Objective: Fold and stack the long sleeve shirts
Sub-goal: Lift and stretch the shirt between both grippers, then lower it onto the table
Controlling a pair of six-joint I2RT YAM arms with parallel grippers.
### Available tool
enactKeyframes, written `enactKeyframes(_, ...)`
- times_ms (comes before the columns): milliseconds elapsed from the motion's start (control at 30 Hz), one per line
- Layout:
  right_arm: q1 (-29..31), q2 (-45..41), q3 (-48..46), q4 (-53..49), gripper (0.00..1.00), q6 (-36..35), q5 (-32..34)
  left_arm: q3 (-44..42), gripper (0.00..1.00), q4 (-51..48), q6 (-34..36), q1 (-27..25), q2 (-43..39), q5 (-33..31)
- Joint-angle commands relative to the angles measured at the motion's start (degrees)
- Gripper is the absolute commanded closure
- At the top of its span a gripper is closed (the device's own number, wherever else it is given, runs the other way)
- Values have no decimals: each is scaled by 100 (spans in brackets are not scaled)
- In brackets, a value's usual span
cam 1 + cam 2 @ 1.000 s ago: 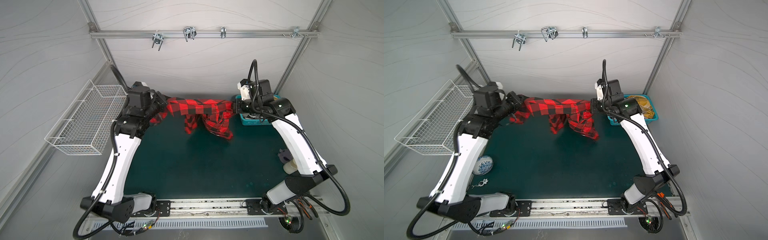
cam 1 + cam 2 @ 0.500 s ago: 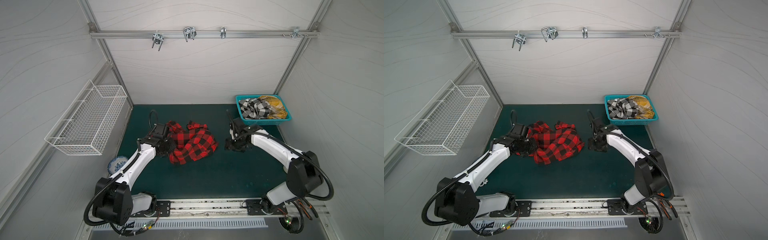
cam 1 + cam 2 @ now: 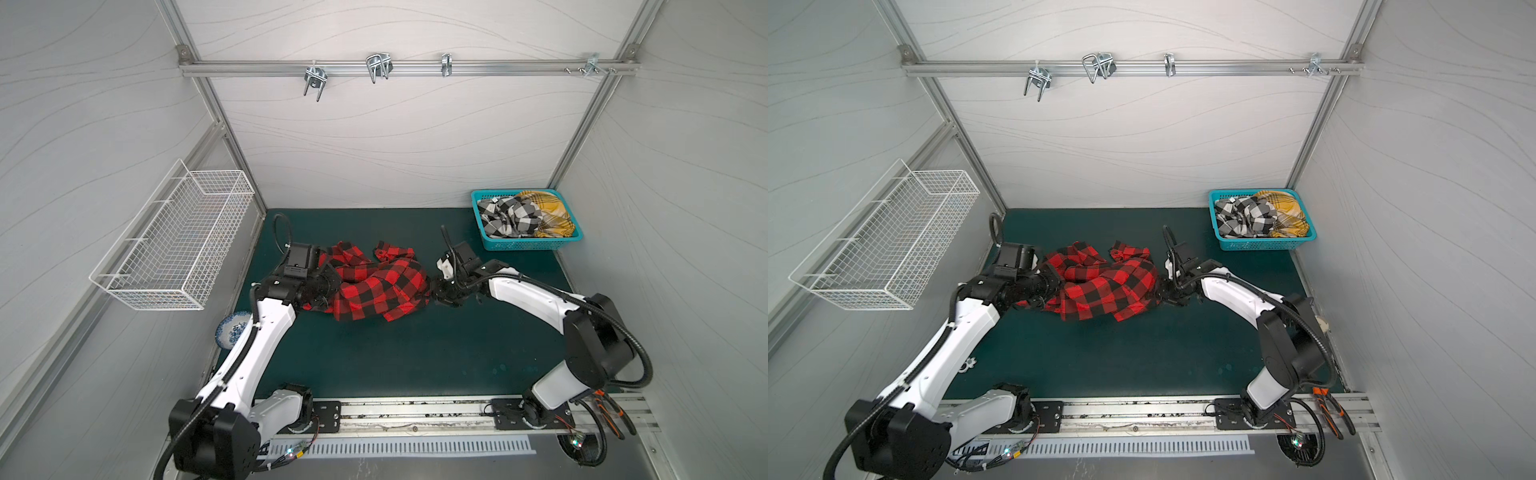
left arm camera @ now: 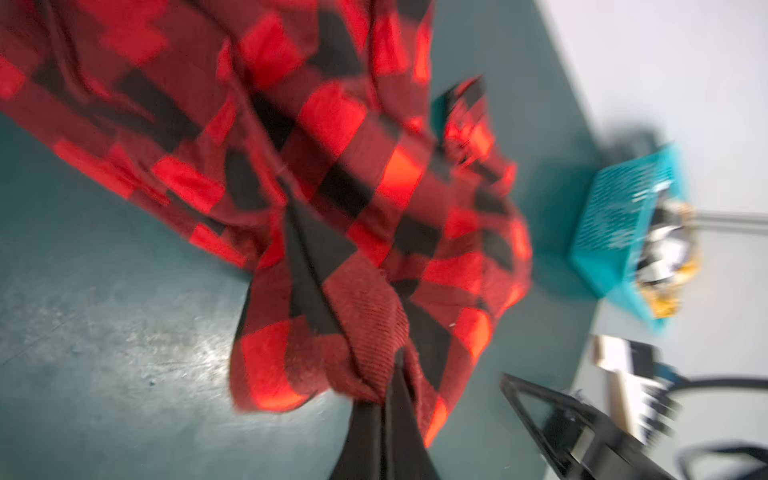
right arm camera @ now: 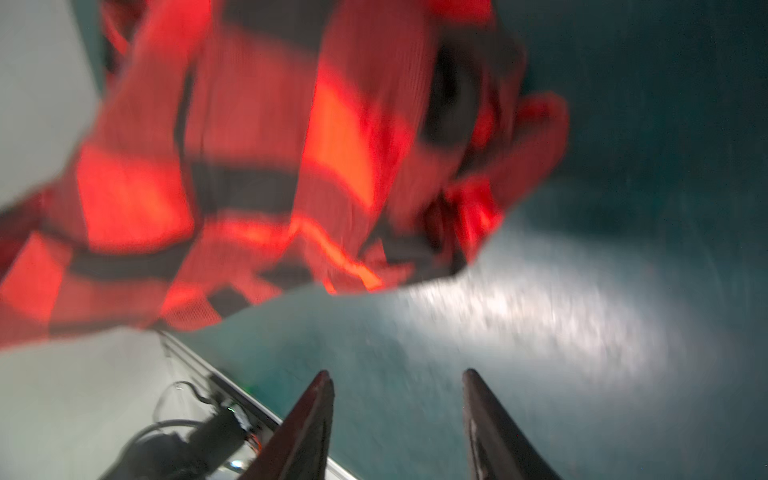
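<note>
A second ago I had the red-and-black plaid shirt (image 3: 376,286) stretched in the air between both arms at the far end of the table. Now it lies in a crumpled heap on the green mat (image 3: 415,357), mid-table and slightly left of centre.

The right gripper (image 5: 398,376) has let go. In its wrist view the jaws stand apart with only mat between them, and the cloth's edge lies just ahead of the tips. In both top views it sits low at the heap's right edge.

The left gripper (image 4: 384,401) stays clamped on a bunched fold at the heap's left side, and the plaid fans out from its closed tips. Both wrist views are smeared, so I can't pick out a collar or cuff.

As I read it, the shirt is down but not flat, and no fold has been made. I need a fresh hold on the right side before drawing it out again.

The black-and-white check shirt (image 3: 509,216) and the mustard plaid shirt (image 3: 548,214) wait in the teal basket (image 3: 523,246) at the far right. Nothing is stacked yet.
</note>
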Motion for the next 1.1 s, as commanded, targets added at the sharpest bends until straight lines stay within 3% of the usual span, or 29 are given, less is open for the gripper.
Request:
enactKeyframes(0,-327,249,34,954,44,509,-798,938,100,128,-357,69,-206,98)
enactKeyframes(100,-331,369,57,1292,43,690,-1054,1444,100,-44,-392,65,-31,143)
enactKeyframes(267,-251,336,-485,2359,46,1277,-1430,1567,100,112,-561,67,44,299)
enactKeyframes(400,51,252,-683,2337,46,1349,-1303,1638,100,69,-518,69,30,243)
enactKeyframes(633,171,-320,-1796,2900,30,1747,-1116,1845,100,-61,-447,77,-7,152)
enactKeyframes(1067,354,625,-1843,5124,31,2514,-1654,2237,100,-168,-524,86,-58,114)
